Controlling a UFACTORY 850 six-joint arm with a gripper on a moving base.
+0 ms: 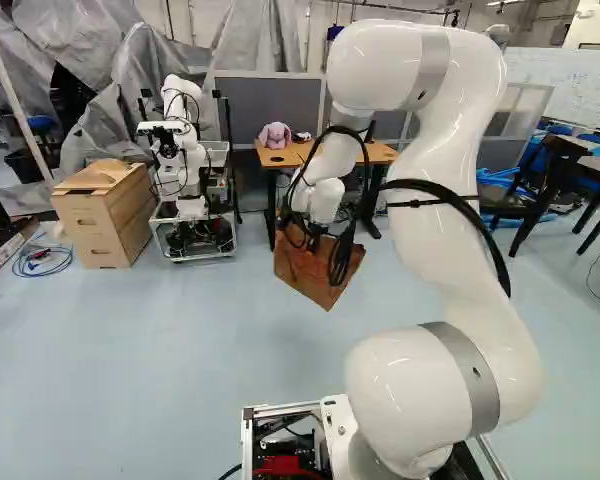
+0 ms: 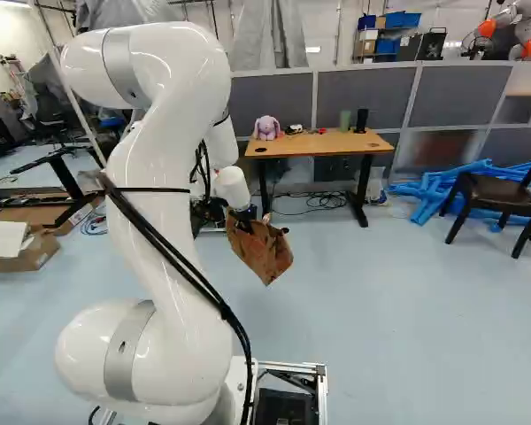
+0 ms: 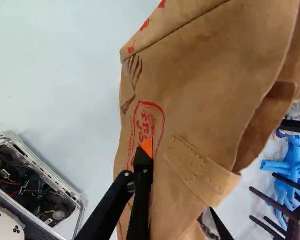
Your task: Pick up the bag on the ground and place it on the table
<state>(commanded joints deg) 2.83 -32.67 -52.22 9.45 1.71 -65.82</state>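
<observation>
Left base view: white arm [image 1: 445,200] nearest, right of the middle. Brown bag [image 1: 318,272] hangs tilted at its end, one corner lowermost, raised off the floor [image 1: 210,350]. Floor spreads between bag and wooden boxes [image 1: 105,215]; another robot [image 1: 185,150] stands beside those.

Right base view: gripper [image 2: 244,216] at the bag's upper part. Table [image 2: 323,144] stands beyond, bag short of its front left corner. Plush rabbit [image 2: 267,128] sits near the tabletop's left edge, black cylinder [image 2: 362,120] toward the rear right corner; wood shows along the front edge.

Wrist view: gripper [image 3: 179,180] clamped on the bag, orange pad [image 3: 147,146] against the printed face; second finger mostly hidden.
</observation>
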